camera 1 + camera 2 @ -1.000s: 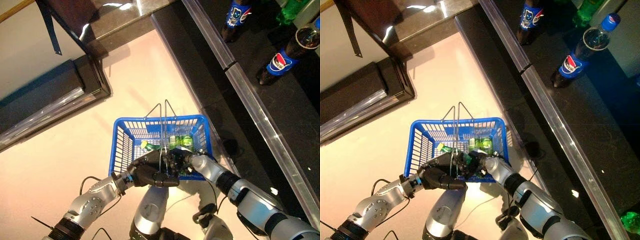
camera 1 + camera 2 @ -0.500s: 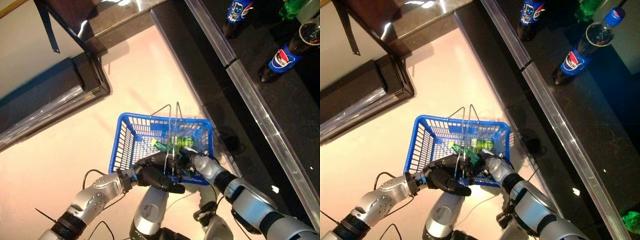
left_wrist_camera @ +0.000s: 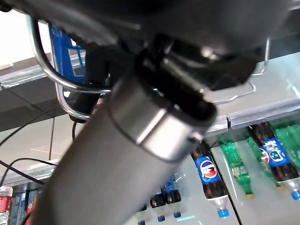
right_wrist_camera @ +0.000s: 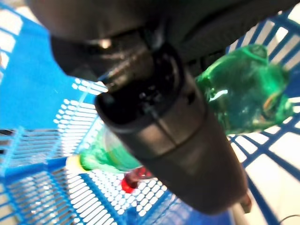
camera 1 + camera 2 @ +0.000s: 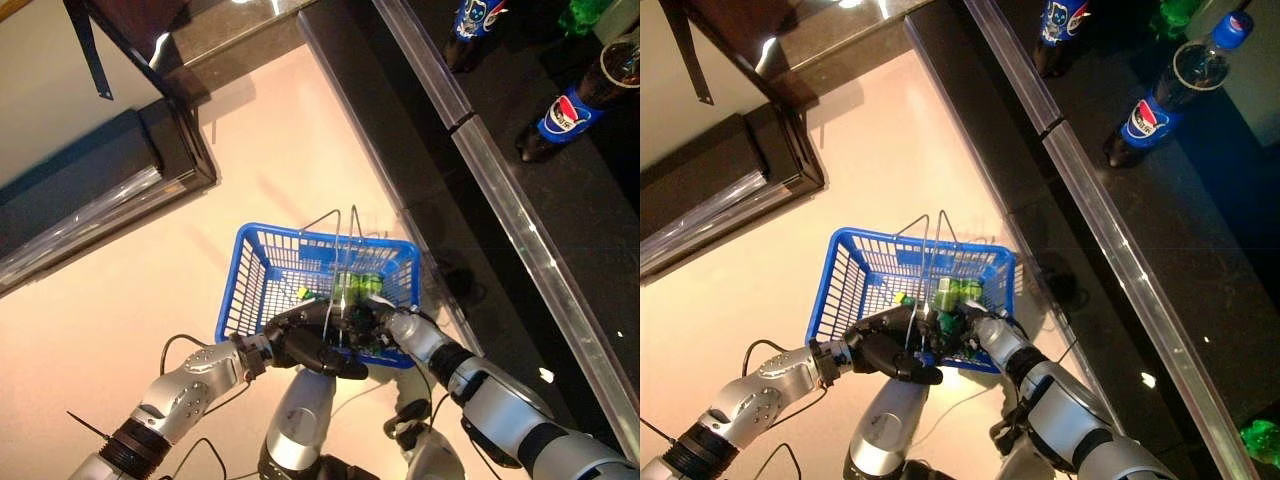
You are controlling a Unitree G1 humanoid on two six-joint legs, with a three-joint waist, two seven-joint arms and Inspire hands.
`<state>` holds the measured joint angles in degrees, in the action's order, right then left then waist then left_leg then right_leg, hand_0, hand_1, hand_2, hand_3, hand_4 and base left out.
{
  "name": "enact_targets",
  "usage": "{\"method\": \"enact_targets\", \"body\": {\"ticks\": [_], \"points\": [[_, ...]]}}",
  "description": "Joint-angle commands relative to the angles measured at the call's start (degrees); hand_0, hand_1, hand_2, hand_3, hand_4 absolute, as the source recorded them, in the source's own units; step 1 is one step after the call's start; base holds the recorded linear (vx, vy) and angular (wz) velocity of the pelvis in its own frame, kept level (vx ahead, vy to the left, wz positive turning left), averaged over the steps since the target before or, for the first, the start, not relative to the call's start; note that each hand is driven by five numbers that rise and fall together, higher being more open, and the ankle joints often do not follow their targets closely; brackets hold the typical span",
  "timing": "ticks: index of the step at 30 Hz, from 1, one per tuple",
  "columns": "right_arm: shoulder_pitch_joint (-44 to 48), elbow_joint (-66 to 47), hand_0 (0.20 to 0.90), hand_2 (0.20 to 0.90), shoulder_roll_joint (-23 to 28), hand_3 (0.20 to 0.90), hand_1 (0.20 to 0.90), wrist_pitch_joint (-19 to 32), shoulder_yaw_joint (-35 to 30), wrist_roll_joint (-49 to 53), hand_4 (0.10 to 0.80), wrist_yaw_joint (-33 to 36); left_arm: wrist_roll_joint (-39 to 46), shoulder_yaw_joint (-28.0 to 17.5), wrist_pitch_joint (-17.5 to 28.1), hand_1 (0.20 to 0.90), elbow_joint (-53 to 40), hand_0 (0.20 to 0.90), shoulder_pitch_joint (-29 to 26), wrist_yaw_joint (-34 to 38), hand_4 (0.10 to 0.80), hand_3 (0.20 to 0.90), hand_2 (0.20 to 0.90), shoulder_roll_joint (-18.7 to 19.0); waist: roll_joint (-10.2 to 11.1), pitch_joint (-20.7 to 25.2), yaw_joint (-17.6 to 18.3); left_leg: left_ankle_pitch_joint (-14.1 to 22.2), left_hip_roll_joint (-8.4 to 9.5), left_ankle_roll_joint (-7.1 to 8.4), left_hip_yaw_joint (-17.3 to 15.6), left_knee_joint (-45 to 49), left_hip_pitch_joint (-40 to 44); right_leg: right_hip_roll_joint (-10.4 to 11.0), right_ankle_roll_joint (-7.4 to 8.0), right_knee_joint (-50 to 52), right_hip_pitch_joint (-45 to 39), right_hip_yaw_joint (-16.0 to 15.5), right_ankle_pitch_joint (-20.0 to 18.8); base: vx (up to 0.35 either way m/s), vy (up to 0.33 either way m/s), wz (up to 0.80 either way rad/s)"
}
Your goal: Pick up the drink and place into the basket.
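The blue wire basket hangs at the 6 o'clock part of the head views, over a pale pink floor. The left hand has its fingers curled round the basket's metal handles, carrying it. The right hand reaches in over the rim at the basket's 4 o'clock corner. In its wrist view a green plastic bottle lies on the blue mesh just beyond the dark fingers; whether they are wrapped round it or released cannot be told.

Compared with 0.5 s ago, the bottle's yellow cap sits lower, closer to the basket floor, and the green body lies flatter among what may be a 2nd green bottle. The basket has barely shifted. That reads as the drink being laid down inside: the placing looks nearly done, and what remains is probably to let go, if that has not happened, and lift the right hand clear of the handles.

At 1 o'clock, 2 dark cola bottles stand on a black shelf, well apart from the basket.
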<state>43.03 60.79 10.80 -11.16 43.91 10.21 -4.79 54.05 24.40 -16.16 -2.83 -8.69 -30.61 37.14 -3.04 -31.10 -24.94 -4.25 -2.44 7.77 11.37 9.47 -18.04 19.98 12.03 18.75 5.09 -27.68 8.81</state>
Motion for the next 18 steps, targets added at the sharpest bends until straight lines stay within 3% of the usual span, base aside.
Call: {"method": "enact_targets", "body": {"ticks": [1,5,9,18], "points": [[4.12,-3.44,0.9,0.9,-1.88,0.9,0.9,5.22,-0.72,2.98,0.8,1.66,13.06,-2.1,9.84,0.3,-26.81,0.3,-10.04,-11.15,0.1,0.2,0.3,-7.02,-0.58,1.31,0.59,-3.06,0.76,-4.2,-3.67,-2.58,-0.06,-0.66,-2.96,-0.77,1.45,3.19,-7.96,-0.035,0.014,-0.02],[2.0,-12.93,0.9,0.9,1.64,0.9,0.9,3.69,-0.43,3.91,0.8,4.09,13.48,-3.73,10.09,0.3,-26.34,0.3,-8.13,-12.22,0.1,0.2,0.3,-5.95,0.07,1.31,1.52,-3.02,0.22,-3.95,-4.11,-2.98,0.5,-1.07,-2.96,-1.06,1.21,3.44,-7.88,-0.028,-0.001,-0.03],[-2.64,-29.93,0.9,0.9,6.48,0.9,0.9,0.7,-1.55,4.77,0.8,9.23,13.09,-6.65,11.14,0.3,-24.53,0.3,-4.15,-15.48,0.1,0.2,0.3,-5.03,1.1,1.31,3.27,-2.84,-0.65,-3.82,-4.87,-3.72,1.47,-1.76,-3.08,-1.1,1.28,4.1,-7.63,-0.027,-0.009,-0.12],[-10.04,-50.68,0.9,0.9,12.74,0.9,0.9,1.8,-8.31,1.51,0.8,10.43,10.32,-10.19,13.65,0.3,-19.32,0.3,0.36,-16.64,0.1,0.2,0.3,-6.25,2.29,1.31,6.55,-2.69,-1.85,-3.67,-6.19,-4.36,3.11,-3.31,-3.38,-1.45,0.88,5.78,-7.16,-0.024,-0.005,-0.08]]}}
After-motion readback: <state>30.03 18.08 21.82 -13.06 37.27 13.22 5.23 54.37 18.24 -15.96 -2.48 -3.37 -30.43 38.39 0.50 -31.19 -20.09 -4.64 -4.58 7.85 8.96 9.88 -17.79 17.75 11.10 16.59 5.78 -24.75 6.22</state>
